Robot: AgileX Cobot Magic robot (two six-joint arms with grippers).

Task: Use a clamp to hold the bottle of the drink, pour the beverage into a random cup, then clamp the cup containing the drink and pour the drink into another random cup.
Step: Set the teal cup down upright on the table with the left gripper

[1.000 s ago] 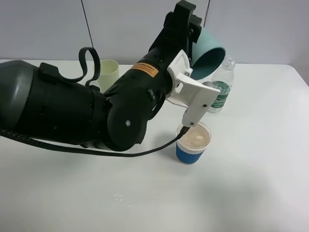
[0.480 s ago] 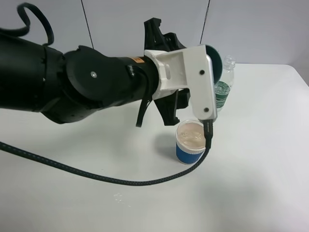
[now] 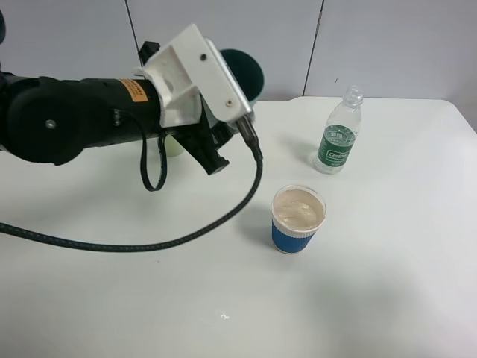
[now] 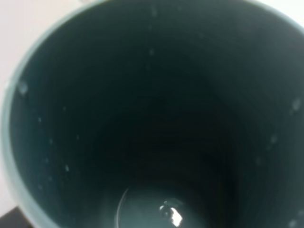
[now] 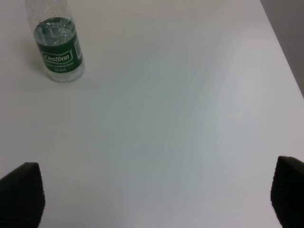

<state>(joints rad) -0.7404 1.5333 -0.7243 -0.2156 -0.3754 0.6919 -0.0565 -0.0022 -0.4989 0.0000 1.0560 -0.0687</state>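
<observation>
Just left of the middle of the table (image 3: 387, 298), the left arm has swung back from where it was tipped over the blue-sleeved cup a second ago, and its clamp (image 3: 223, 112), seen from above as a whitish bracket at the end of the bulky black arm, now sits up and away to the left with the teal tumbler (image 3: 242, 71) carried along; only the tumbler's dark green mouth shows past the bracket. The left wrist view looks straight into the teal tumbler (image 4: 152, 114), its walls beaded with droplets and only a small glint of liquid at the bottom, so the clamp is evidently gripped around it, though the finger plates themselves are hidden. This suggests the second pour is finished and the arm is retreating to set the tumbler down. Just behind the arm, a sliver of the pale yellow-green cup (image 3: 174, 145) peeks out, close to the likely set-down spot and worth avoiding. A black cable (image 3: 186, 235) loops across the table near the middle. To the right, the blue-sleeved cup (image 3: 297, 218) stands upright with liquid in its pinkish-beige inside. Farther right and back, the water bottle (image 3: 337, 138) stands upright and uncapped, well apart. The right gripper (image 5: 152, 199) rests with its dark fingertips spread wide, holding nothing.
</observation>
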